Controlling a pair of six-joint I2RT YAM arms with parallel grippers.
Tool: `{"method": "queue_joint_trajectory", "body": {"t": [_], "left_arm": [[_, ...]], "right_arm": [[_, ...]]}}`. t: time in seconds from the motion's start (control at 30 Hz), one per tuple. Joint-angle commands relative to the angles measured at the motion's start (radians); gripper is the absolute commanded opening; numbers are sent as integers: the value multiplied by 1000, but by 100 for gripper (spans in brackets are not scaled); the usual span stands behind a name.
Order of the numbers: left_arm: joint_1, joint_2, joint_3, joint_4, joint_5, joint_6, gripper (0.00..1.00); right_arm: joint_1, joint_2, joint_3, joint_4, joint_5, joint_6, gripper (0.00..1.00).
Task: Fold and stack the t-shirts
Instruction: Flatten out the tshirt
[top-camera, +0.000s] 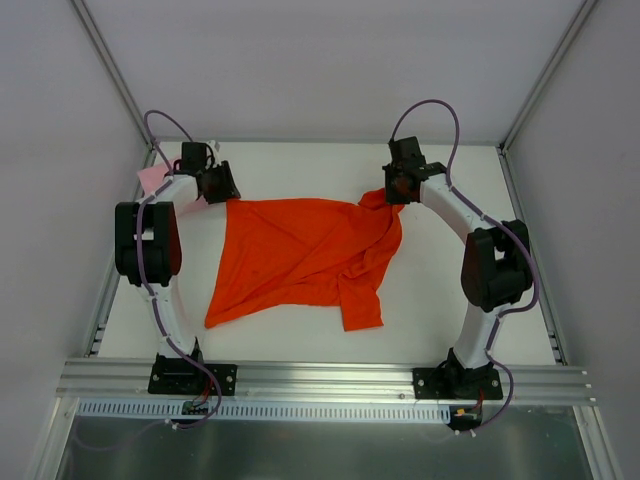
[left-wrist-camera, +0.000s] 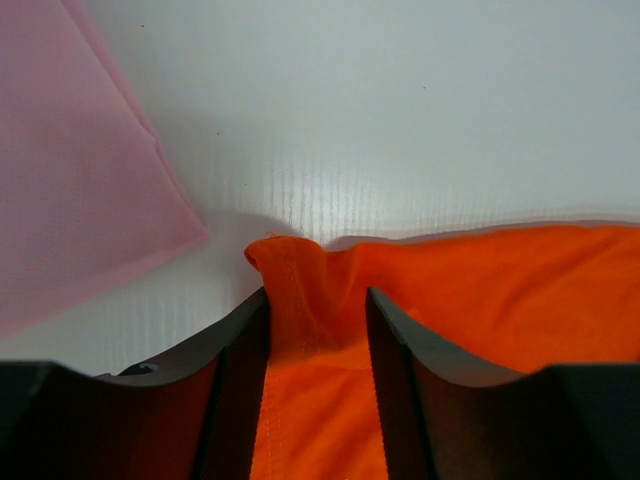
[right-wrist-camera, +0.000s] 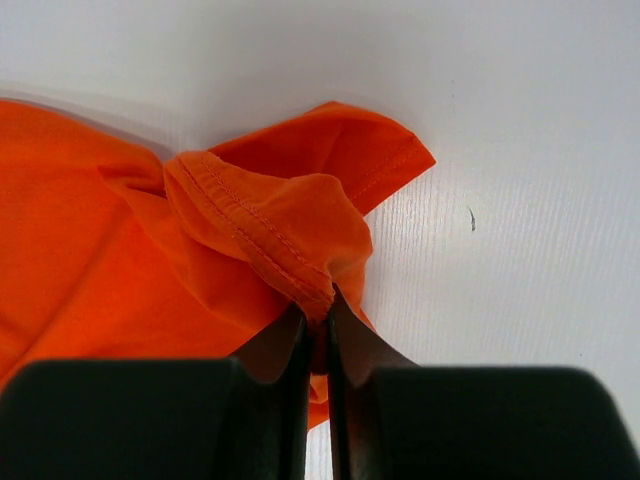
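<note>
The orange-red t-shirt (top-camera: 300, 255) lies rumpled and partly spread in the middle of the white table. My left gripper (top-camera: 218, 188) is at its far left corner; in the left wrist view the jaws (left-wrist-camera: 318, 320) stand apart, with the hemmed corner (left-wrist-camera: 290, 285) bunched between them. My right gripper (top-camera: 398, 188) is at the shirt's far right corner. In the right wrist view it (right-wrist-camera: 318, 315) is shut on a fold of the hem (right-wrist-camera: 270, 235). The light pink shirt (top-camera: 150, 178) lies flat at the far left, mostly hidden by my left arm, and shows in the left wrist view (left-wrist-camera: 70, 170).
The white table (top-camera: 300, 165) is walled at the back and sides by grey panels. A metal rail (top-camera: 320, 378) runs along the near edge, with both arm bases on it.
</note>
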Motion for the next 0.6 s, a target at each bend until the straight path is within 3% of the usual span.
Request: {"method": "queue_joint_trajectory", "body": {"t": [0.0, 0.07, 0.1, 0.2, 0.57], "left_arm": [[6, 12, 41, -24, 15, -11, 39], [6, 20, 51, -30, 15, -11, 30], [8, 23, 54, -33, 18, -9, 19], [9, 23, 55, -20, 38, -8, 0], [41, -22, 59, 25, 68, 3, 0]], "right_arm": [[-5, -4, -3, 15, 0, -10, 8], [-5, -4, 1, 16, 2, -10, 8], [-5, -4, 1, 18, 2, -10, 9], [-6, -4, 2, 16, 5, 0, 9], [-5, -45, -48, -7, 8, 54, 9]]}}
